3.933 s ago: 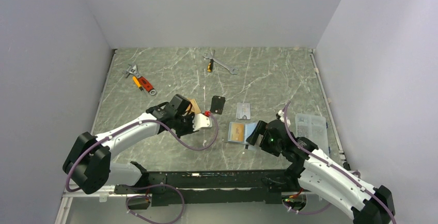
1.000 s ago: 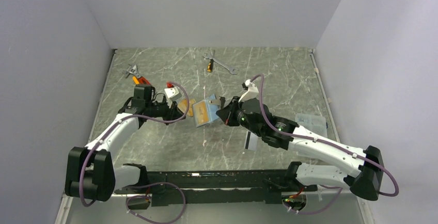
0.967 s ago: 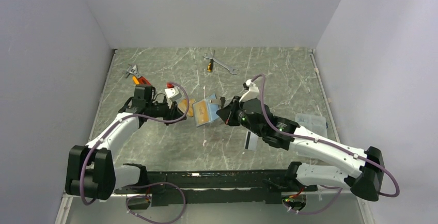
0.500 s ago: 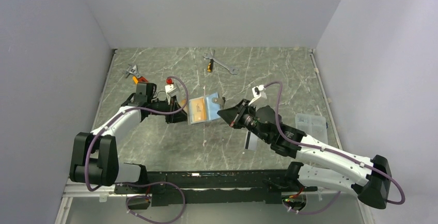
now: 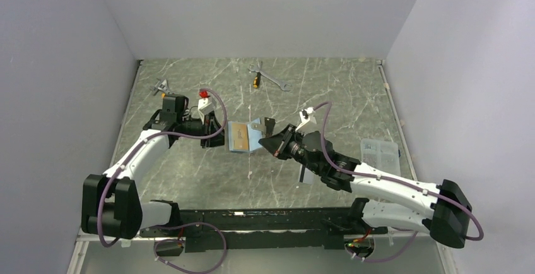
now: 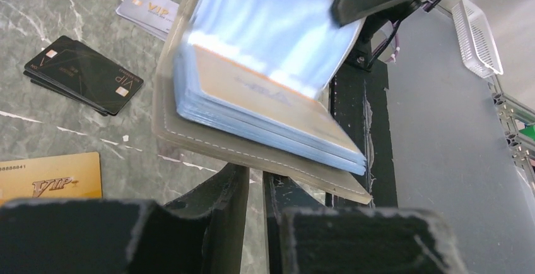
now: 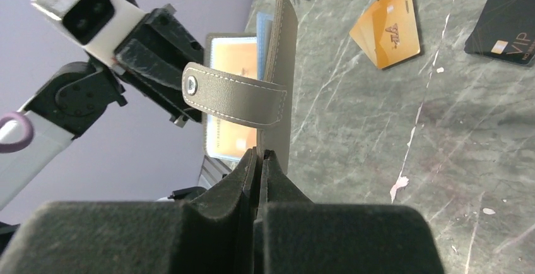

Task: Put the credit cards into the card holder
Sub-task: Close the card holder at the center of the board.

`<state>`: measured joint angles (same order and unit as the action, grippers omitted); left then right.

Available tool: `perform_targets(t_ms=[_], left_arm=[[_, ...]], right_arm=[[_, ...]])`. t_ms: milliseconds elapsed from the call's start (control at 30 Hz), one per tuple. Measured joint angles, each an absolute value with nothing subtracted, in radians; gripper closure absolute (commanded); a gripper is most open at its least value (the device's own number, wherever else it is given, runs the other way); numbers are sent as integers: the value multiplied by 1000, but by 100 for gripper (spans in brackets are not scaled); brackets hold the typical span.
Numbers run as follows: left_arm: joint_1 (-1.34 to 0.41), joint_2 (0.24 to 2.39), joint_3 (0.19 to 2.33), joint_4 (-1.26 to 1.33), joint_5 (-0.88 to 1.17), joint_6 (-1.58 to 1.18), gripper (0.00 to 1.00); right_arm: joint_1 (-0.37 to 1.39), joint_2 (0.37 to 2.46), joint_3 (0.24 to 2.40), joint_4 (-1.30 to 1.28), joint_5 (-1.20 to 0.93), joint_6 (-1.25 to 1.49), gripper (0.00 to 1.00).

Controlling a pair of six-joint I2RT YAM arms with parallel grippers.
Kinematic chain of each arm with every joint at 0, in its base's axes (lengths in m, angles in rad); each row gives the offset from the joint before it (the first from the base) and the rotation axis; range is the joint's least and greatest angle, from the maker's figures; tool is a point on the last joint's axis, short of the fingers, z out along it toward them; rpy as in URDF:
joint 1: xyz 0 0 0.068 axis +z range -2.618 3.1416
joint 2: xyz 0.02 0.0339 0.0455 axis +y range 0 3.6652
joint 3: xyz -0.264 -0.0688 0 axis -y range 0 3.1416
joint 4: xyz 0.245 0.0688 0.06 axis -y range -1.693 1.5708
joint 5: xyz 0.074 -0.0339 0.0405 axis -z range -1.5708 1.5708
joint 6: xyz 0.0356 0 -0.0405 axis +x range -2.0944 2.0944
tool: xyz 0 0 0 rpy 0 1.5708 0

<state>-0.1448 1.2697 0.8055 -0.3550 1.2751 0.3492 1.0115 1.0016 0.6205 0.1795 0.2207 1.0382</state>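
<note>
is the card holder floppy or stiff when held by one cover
Probably floppy: the right gripper pinches one edge and the card holder gapes open, strap sticking out free. Its pocket leaves may fan out. Likely light, as an edge pinch holds it.

1. Top view: soft, even light falls from above, leaving only faint shadows on the table (image 5: 340,91); the picture is sharp.
2. Left wrist view: motion blur smears the holder (image 6: 265,91) and white glare streaks its pockets; the left fingers (image 6: 214,204) are dark and unfocused.
3. Right wrist view: the table is crisp, while the right fingers (image 7: 233,185) form a black foreground blur.
</note>
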Motion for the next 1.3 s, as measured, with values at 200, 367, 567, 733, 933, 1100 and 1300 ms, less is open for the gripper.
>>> perform_targets(t_ms=[200, 367, 567, 733, 933, 1100, 1300], left_arm=[[-166, 1259, 813, -370, 1279, 357, 80], [-232, 1269, 814, -383, 1193, 400, 80], [-351, 1421, 829, -402, 1001, 472, 82], [-438, 1606, 928, -463, 861, 498, 82], [-532, 1629, 979, -500, 748, 505, 83], [-576, 1679, 1010, -513, 657, 506, 83], [-640, 1726, 1047, -537, 575, 511, 83]], right_arm=[[1003, 1140, 619, 256, 139, 1062, 100], [950, 1262, 586, 349, 25, 1103, 100], [884, 1381, 502, 443, -86, 1159, 100], [821, 1523, 435, 532, -191, 1205, 98], [774, 1625, 400, 606, -298, 1247, 65], [743, 1612, 347, 667, -375, 1273, 52], [729, 1430, 332, 471, -341, 1202, 62]])
